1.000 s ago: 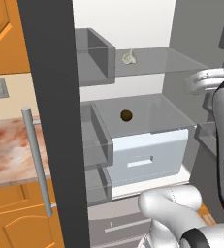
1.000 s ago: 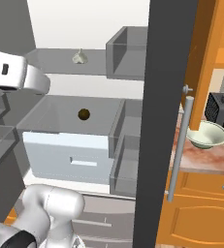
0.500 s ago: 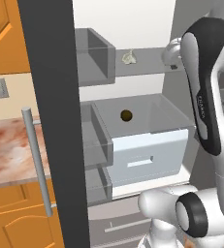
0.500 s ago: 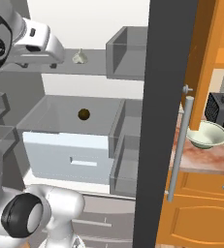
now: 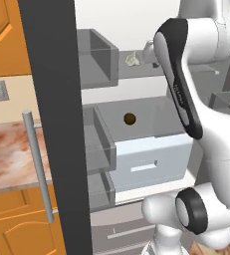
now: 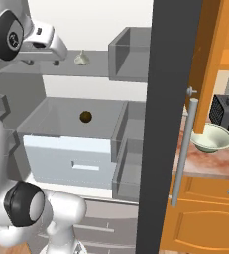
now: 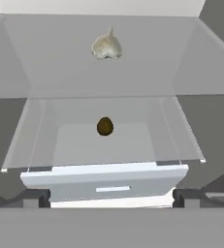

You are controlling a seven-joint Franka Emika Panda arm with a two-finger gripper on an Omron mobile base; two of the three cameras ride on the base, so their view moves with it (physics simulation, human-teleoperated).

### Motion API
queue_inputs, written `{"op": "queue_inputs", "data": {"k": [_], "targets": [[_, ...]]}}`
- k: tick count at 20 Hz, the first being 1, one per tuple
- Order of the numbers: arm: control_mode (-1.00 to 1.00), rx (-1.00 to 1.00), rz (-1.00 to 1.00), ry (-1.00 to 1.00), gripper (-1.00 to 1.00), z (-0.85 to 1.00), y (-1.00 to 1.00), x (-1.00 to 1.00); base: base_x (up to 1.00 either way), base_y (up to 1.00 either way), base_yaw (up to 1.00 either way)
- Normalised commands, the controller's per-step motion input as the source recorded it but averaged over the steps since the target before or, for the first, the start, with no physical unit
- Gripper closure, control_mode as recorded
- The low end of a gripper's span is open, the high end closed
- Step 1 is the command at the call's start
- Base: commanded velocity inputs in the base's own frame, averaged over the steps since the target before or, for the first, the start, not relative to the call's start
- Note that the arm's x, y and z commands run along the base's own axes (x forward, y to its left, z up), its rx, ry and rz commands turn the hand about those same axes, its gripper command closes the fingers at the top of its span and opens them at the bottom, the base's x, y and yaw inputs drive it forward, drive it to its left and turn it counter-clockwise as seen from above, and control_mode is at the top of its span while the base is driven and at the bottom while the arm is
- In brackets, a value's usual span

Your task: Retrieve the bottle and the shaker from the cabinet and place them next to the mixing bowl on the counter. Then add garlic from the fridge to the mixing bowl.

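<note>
Two tool (image 7: 111, 197) fingers spread wide, empty, garlic (image 7: 106, 46) well apart

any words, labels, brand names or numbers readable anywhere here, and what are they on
Robot arm: a short line of light lettering runs along its black band, too small and blurred to read.
Garlic, small brown item on the shelf above the drawer, white drawer, mixing bowl, toaster: no text or labels visible.
Nothing else carries writing.
</note>
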Motion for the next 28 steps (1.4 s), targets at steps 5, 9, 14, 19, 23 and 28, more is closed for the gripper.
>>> {"op": "queue_inputs", "data": {"k": [5, 9, 14, 19, 23, 28], "targets": [[-1.0, 0.0, 0.0, -0.11, -1.0, -0.37, 0.03, 0.54, 0.0, 0.0, 0.0], [-1.0, 0.0, 0.0, -0.13, -1.0, -0.04, 0.0, 0.23, 0.0, 0.0, 0.0], [-1.0, 0.05, 0.0, -0.17, -1.0, -0.01, 0.0, 0.22, 0.0, 0.0, 0.0], [-1.0, 0.01, 0.11, 0.18, -1.0, 0.14, -0.04, 0.28, 0.0, 0.0, 0.0], [-1.0, 0.0, 0.11, 0.29, -1.0, 0.11, 0.0, 0.39, 0.0, 0.0, 0.0], [-1.0, 0.0, 0.01, 0.02, -1.0, -0.01, 0.0, 0.21, 0.0, 0.0, 0.0]]}}
